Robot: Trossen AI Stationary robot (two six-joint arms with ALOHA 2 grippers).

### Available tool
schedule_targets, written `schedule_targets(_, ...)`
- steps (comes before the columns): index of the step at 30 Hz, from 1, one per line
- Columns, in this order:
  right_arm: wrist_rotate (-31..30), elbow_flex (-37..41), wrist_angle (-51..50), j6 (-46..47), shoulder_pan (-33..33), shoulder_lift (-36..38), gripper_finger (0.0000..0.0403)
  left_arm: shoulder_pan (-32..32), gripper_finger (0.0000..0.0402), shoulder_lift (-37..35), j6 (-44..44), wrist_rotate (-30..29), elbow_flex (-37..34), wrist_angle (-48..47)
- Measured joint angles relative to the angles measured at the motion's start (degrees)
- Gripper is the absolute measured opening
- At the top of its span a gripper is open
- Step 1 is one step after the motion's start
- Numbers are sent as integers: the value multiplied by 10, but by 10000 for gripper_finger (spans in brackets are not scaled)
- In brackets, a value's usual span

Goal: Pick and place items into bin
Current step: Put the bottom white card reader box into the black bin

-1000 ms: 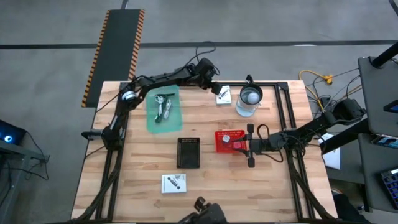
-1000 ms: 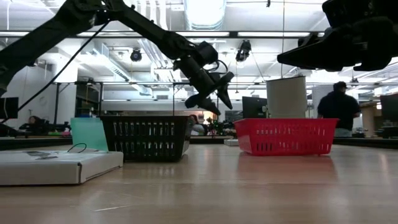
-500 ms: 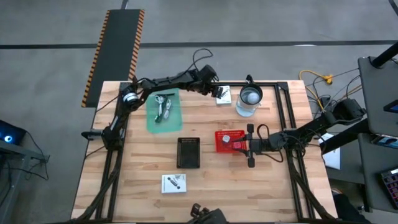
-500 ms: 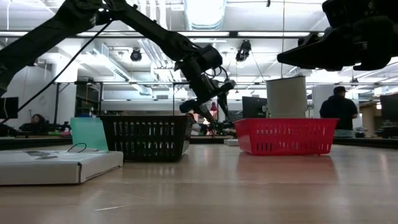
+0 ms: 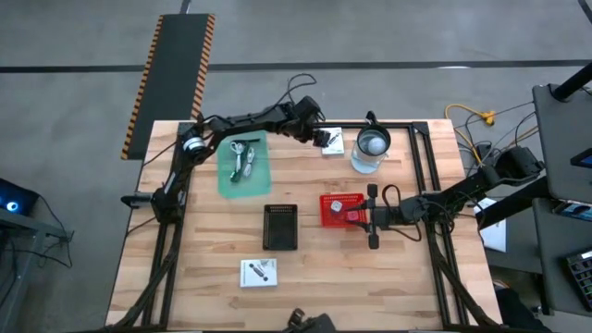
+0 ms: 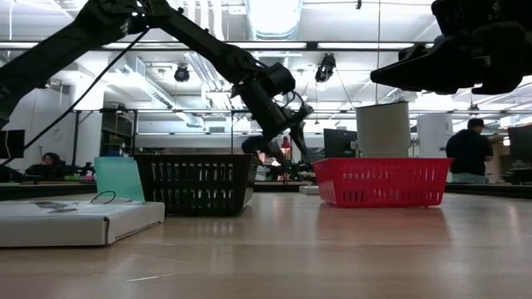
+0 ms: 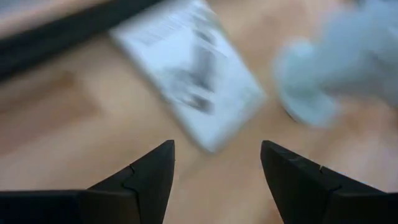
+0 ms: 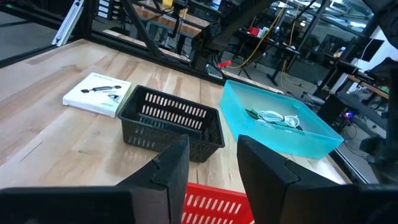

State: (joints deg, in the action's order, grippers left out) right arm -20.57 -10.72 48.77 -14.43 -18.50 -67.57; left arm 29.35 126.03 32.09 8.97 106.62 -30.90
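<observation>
In the left wrist view our left gripper point(image 7: 214, 180) has its fingers spread wide with nothing between them, and the white card point(image 7: 189, 71) lies on the wood just past the tips, blurred, with the jug point(image 7: 339, 71) beside it. Seen from above, that gripper point(image 5: 320, 137) sits at the upper middle of the frame, right at the near edge of the card point(image 5: 334, 141); we cannot tell whether it touches. The jug point(image 5: 372, 146) stands just right of the card.

Our right gripper point(image 5: 368, 216) waits at centre right, over the right edge of the red bin point(image 5: 329, 201), fingers apart and empty in its wrist view point(image 8: 212, 168). A small pale item point(image 5: 337, 210) already lies in that bin.

Further out, the teal tray point(image 5: 225, 179) at upper left holds cable bundles point(image 5: 242, 159), the black bin point(image 5: 280, 228) sits mid-frame, and a second card point(image 5: 259, 272) lies at lower centre.

We judge we are on the approach to the card by the jug, grasp not yet made. Next we should lower, straddle one edge of the flat card and close, keeping clear of the jug, then lift and carry to a bin. A card lying flat may slide instead of being caught
</observation>
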Motion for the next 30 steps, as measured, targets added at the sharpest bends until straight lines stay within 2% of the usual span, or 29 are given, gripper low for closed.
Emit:
schedule_targets(4,0,0,-1,5,0,0,118,-18,221,-25,-74,117,-2,-44)
schedule_targets(8,0,0,-3,4,0,0,116,-50,221,-62,-118,128,-3,-134)
schedule_targets(11,0,0,-5,5,0,0,118,-88,221,-102,-124,89,-3,-217)
schedule_targets(15,0,0,-5,5,0,0,121,-164,221,-155,-115,-11,-12,-316)
schedule_targets(19,0,0,-4,4,0,0,118,-251,221,-198,-93,-76,-22,-368)
schedule_targets(22,0,0,-5,4,0,0,115,-317,221,-213,-54,-96,-22,-379)
schedule_targets(30,0,-1,-3,3,0,1,117,-472,221,-209,-56,-96,-52,-389)
